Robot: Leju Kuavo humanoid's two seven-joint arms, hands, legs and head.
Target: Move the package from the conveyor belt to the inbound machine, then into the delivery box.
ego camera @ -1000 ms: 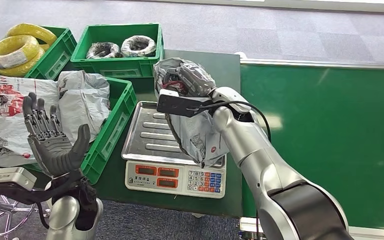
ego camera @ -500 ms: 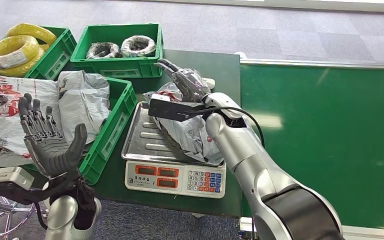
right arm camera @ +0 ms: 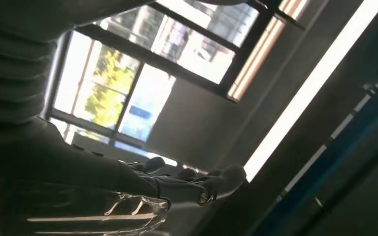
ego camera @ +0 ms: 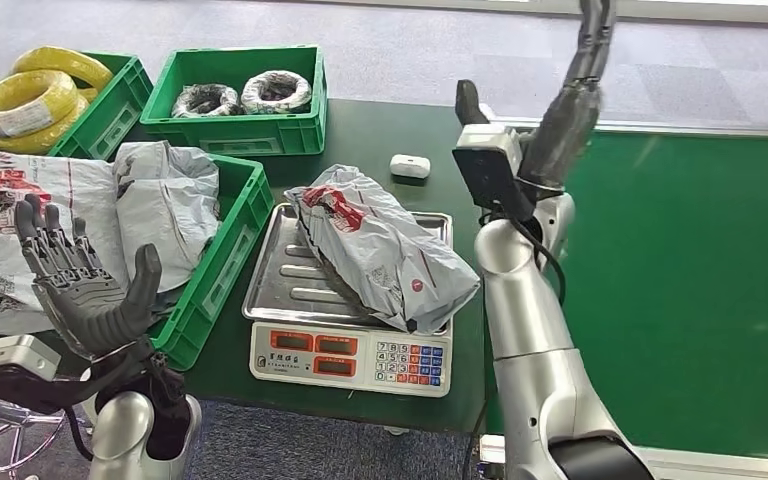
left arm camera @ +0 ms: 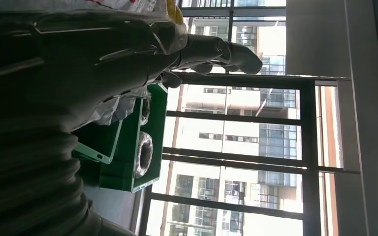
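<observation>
A grey plastic package (ego camera: 380, 250) with red print lies across the steel tray (ego camera: 285, 270) of the weighing scale (ego camera: 350, 355), nothing touching it. My right hand (ego camera: 572, 95) is lifted high above the table's right side, fingers stretched upward and holding nothing; the right wrist view has that hand (right arm camera: 177, 187) against windows and a ceiling. At the lower left my left hand (ego camera: 80, 285) is held palm up with its fingers apart and empty, beside a green crate (ego camera: 230, 240) of grey packages. The left wrist view shows the left hand (left arm camera: 128, 54) from behind.
The green conveyor belt (ego camera: 680, 280) runs along the right. Behind the scale lies a small white case (ego camera: 410, 166). At the back stand a green crate (ego camera: 245, 125) with wrapped cable coils and another with yellow coils (ego camera: 35, 100). More grey bags (ego camera: 10, 230) lie far left.
My right hand set the package down on the scale tray, let go, and swung up and to the right. The left hand sank slightly to the left.
</observation>
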